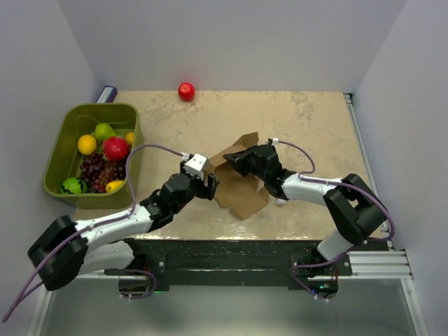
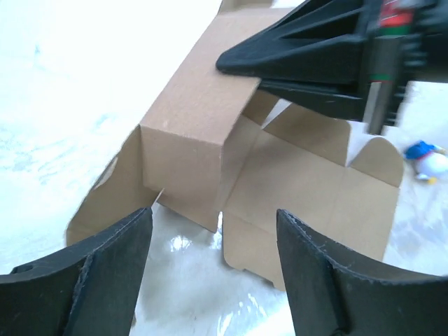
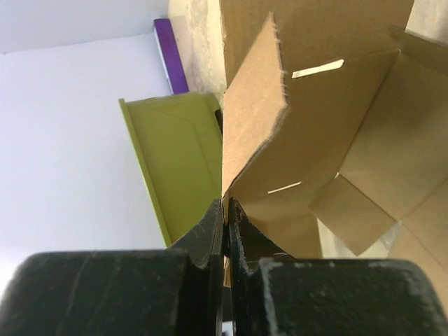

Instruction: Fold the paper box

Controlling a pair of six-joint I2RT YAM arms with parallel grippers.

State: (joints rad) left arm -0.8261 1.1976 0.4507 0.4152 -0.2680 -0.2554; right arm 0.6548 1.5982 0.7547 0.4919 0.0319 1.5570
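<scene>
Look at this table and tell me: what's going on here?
Two robot arms are folding a brown cardboard box in the middle of the table. The right pincer is shut on the edge of one panel, holding it up. The left pincer is open just short of the box, gripping nothing. The box is half formed: some walls stand, other flaps lie flat. A green bin of fruit sits at the left.

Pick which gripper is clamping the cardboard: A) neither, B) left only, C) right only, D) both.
C: the right gripper has its jaws shut on a panel of the paper box, while the left gripper stands open with nothing clamped.
</scene>
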